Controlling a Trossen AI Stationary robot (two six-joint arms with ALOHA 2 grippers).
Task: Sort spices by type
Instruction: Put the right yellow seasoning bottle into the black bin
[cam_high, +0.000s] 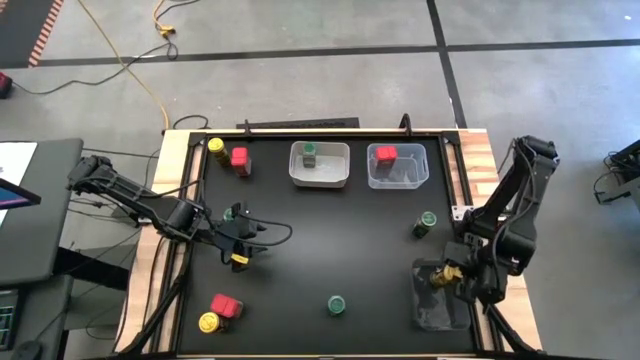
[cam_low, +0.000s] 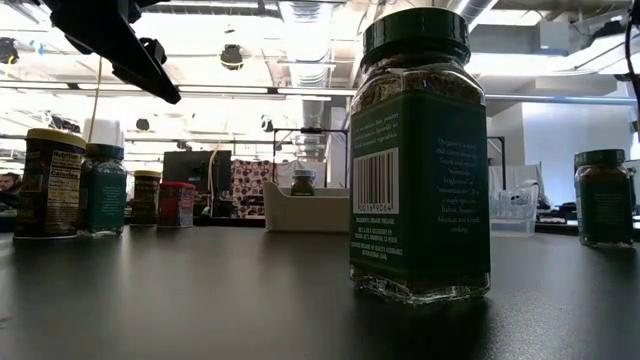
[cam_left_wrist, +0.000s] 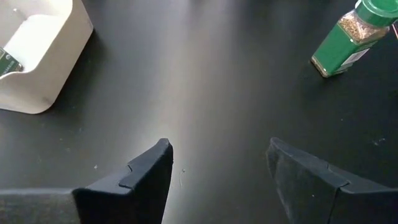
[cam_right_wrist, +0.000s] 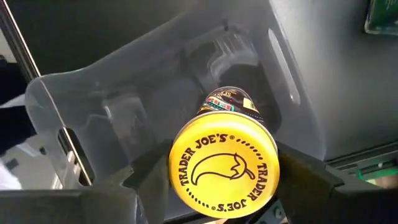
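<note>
My right gripper (cam_high: 446, 273) is shut on a yellow-lidded spice jar (cam_right_wrist: 224, 174) over a clear bin (cam_right_wrist: 155, 74) at the table's near right. My left gripper (cam_left_wrist: 217, 174) hovers open above the table's left middle with nothing between its fingers. A green-lidded jar (cam_high: 230, 212) stands beside it. More spices stand on their bases: a yellow one (cam_high: 215, 147) and a red one (cam_high: 240, 158) at the far left, green ones (cam_high: 424, 223) (cam_high: 336, 305), and a red one (cam_high: 226, 305) with a yellow one (cam_high: 208, 322) at the near left. My right gripper pinches the jar at its top end, one finger (cam_right_wrist: 146, 183) on each side of the yellow lid (cam_right_wrist: 177, 177). The fingers come from above, pointing steeply down. The jar hangs below them, slightly tilted, its base (cam_right_wrist: 230, 99) down inside the bin. The lid hides whether the base rests on the bin's floor.
At the far edge, a white bin (cam_high: 320, 178) holds a green-lidded jar (cam_high: 310, 153) and a clear bin (cam_high: 398, 180) holds a red spice box (cam_high: 386, 154). A raised rim frames the black tabletop (cam_high: 330, 240), whose middle is bare.
</note>
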